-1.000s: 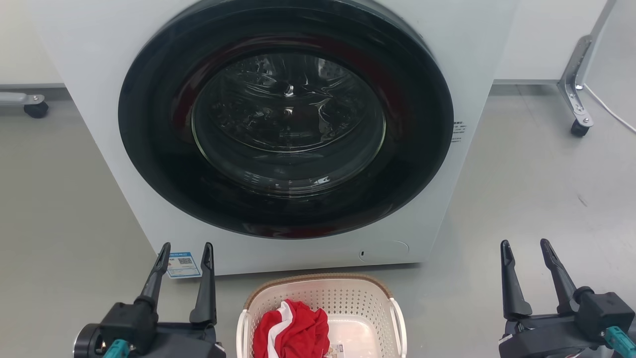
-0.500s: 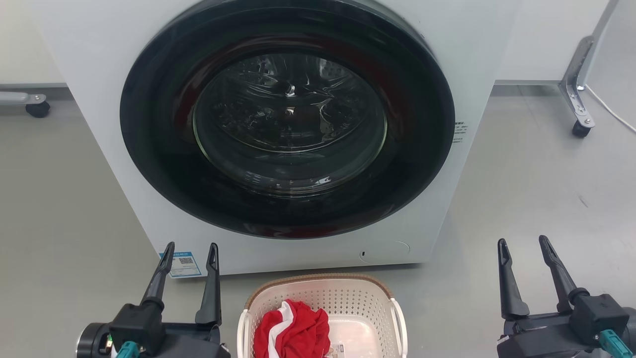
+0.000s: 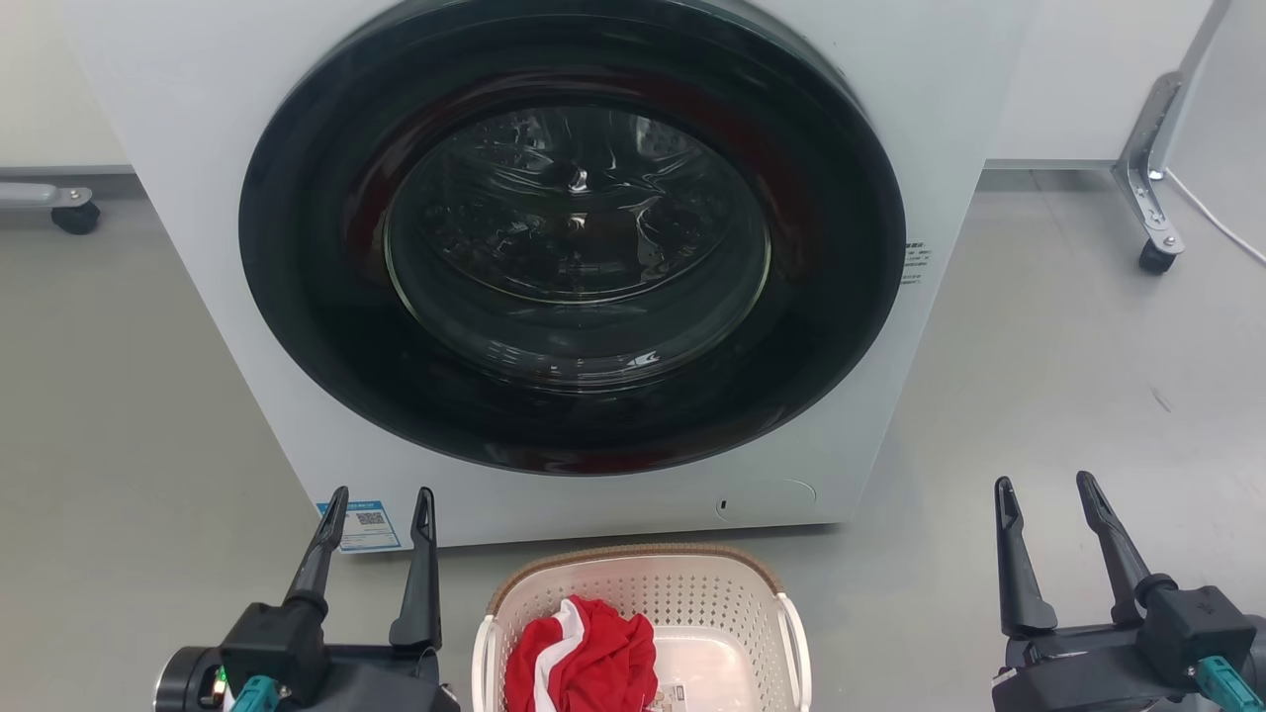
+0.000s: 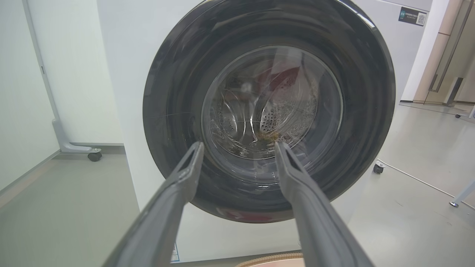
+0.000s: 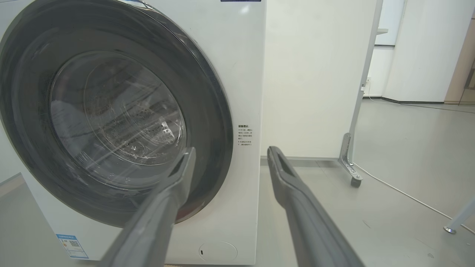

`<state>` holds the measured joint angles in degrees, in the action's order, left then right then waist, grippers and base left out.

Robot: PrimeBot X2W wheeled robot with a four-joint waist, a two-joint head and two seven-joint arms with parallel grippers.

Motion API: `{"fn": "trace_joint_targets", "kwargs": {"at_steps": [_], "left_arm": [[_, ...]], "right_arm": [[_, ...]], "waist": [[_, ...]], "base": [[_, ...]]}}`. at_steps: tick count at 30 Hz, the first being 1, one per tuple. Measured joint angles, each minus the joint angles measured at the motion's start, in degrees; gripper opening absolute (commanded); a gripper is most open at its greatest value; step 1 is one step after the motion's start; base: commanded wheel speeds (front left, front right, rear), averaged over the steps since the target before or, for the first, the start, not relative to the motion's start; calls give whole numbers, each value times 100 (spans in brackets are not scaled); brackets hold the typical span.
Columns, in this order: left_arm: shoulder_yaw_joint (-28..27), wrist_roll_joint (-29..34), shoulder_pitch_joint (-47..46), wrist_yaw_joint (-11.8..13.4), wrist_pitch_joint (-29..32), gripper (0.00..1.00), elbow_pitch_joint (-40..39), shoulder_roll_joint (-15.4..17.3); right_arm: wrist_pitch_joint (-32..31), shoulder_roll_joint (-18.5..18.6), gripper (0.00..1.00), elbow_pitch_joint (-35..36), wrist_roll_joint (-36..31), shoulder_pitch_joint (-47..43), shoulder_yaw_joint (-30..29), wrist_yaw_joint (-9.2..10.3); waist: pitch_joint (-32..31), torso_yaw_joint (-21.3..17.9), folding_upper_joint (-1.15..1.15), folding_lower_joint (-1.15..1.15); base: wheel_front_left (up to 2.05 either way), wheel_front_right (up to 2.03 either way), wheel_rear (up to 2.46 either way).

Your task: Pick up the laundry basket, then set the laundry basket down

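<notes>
The basket (image 3: 692,593) is sitting on the floor (image 3: 1039,376) between the two claws, close in front of the washer (image 3: 989,89). It is lying just to the right of the left claw (image 3: 382,491) and lower than its tips. It is lying well to the left of the right claw (image 3: 1045,480). Both claws are hanging in the air with their fingers spread apart, holding nothing. They are pointing at the washer, not down at the basket.

So I think the pick-up is not yet starting. A few things could be going wrong from here. The right claw is sitting much farther from the basket than the left claw is. One side may be getting grabbed first, and the basket may be tipping. The handles (image 3: 796,633) are thin white loops. A finger that is missing a loop may be pushing the basket away across the smooth floor. The washer is standing right ahead of the tips, so a claw reaching too far may be bumping it. A red cloth (image 3: 588,658) is lying inside, on the side nearer the left claw. It may be spilling out if the basket is leaning.
</notes>
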<state>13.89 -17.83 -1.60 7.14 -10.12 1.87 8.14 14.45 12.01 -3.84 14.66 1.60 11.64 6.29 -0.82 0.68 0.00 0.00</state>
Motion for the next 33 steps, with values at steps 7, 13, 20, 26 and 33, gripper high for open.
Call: {"fn": "trace_joint_targets", "kwargs": {"at_steps": [7, 13, 20, 26, 33], "left_arm": [[-1, 2, 23, 0, 55, 100, 7, -16], [2, 30, 79, 0, 97, 100, -26, -30], [33, 37, 79, 0, 151, 100, -110, -63], [80, 37, -38, 0, 197, 100, -113, -98], [79, 31, -360, -7, 285, 100, 62, -114]], "right_arm": [[0, -1, 100, -25, 1, -3, 0, -24], [0, -12, 100, -31, 29, -67, 3, -42], [-1, -12, 100, -18, 51, -91, 36, -76], [-27, -14, 100, -48, 52, 98, 53, -126], [-132, -52, 100, -218, 102, 383, 73, -160]], "waist": [[21, 7, 0, 0], [90, 14, 0, 0], [369, 20, 0, 0], [749, 24, 0, 0], [1271, 21, 1, 1]], "base": [[0, 0, 0], [0, 0, 0], [0, 0, 0], [0, 0, 0], [0, 0, 0]]}}
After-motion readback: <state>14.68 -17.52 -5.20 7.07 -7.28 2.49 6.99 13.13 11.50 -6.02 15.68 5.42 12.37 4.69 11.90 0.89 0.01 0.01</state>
